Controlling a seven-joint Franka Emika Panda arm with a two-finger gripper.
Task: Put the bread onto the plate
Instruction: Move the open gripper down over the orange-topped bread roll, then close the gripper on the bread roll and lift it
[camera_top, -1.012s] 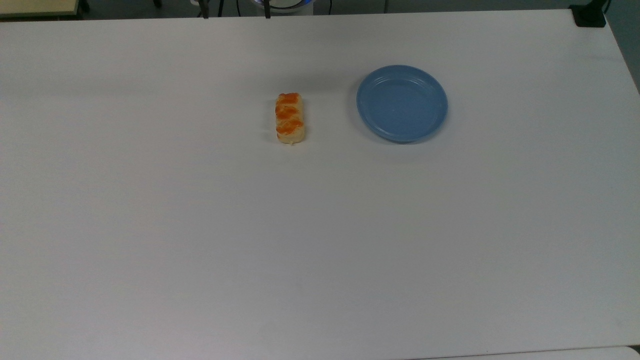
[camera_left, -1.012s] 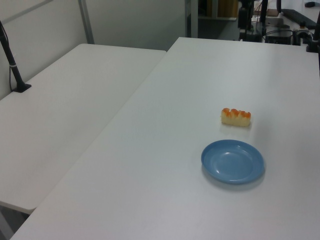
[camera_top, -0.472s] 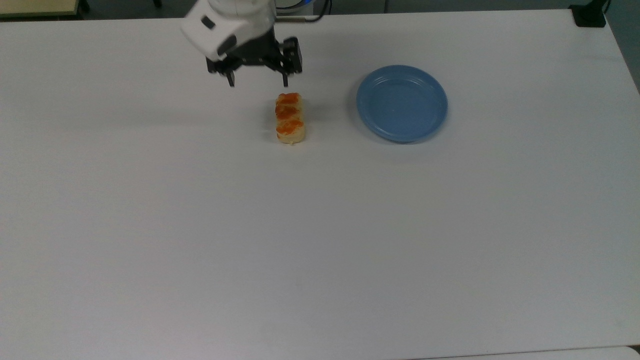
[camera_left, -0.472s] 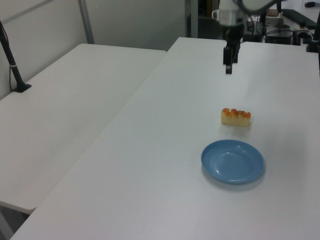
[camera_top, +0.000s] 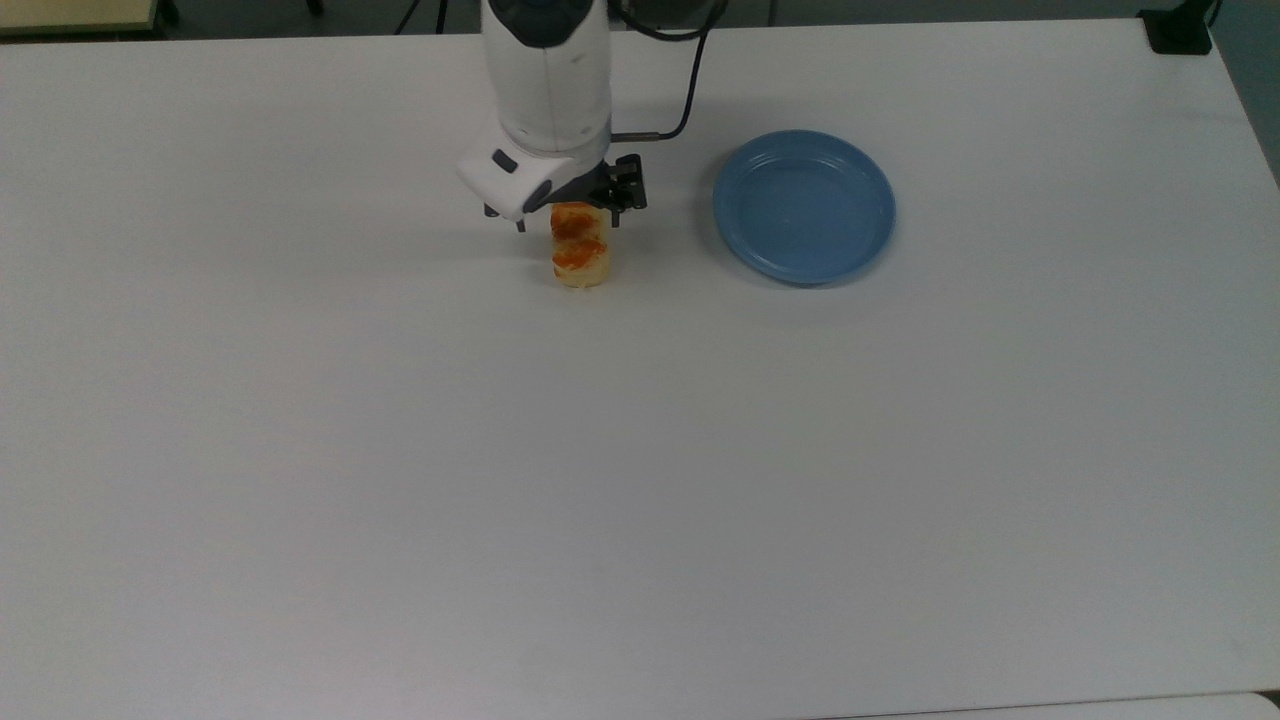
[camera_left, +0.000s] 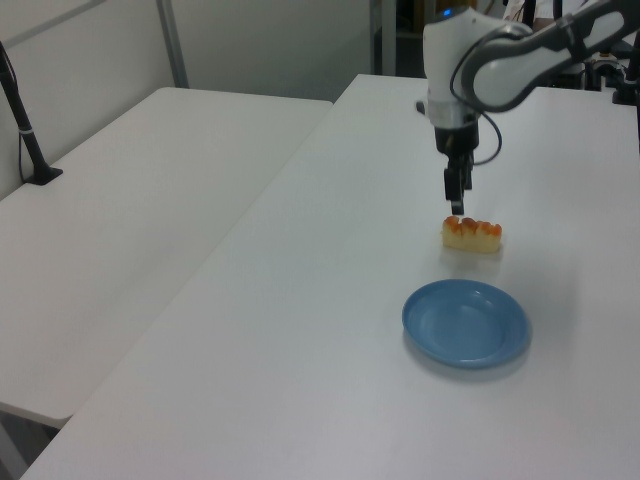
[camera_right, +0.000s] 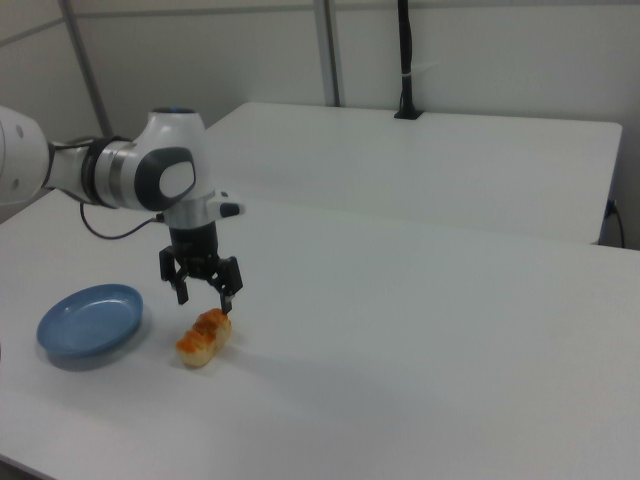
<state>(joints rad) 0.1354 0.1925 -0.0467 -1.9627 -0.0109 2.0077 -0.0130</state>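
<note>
The bread (camera_top: 580, 258) is a small pale-yellow roll with orange-brown patches, lying on the white table (camera_top: 640, 480) left of the plate in the top view. The plate (camera_top: 804, 207), round and blue with a ridged rim, holds nothing. My gripper (camera_top: 568, 222) is open and points down over the bread's far end, one finger on each side of it. In the right view the gripper (camera_right: 205, 298) hangs just above the bread (camera_right: 203, 337), with the plate (camera_right: 90, 318) to the right view's left. The left view shows the gripper (camera_left: 455, 200), the bread (camera_left: 472, 234) and the plate (camera_left: 465, 323).
A second white table (camera_left: 150, 200) adjoins along the left view's left, with a black clamped post (camera_left: 25, 130) on it. A black fitting (camera_top: 1180, 30) sits at the table's top-right corner in the top view. A black cable (camera_top: 685, 90) trails from the arm.
One second ago little of the arm was in view. It has come in from the top view's top edge and dropped to the bread's far end, fingers open. Bread and plate have not moved.
</note>
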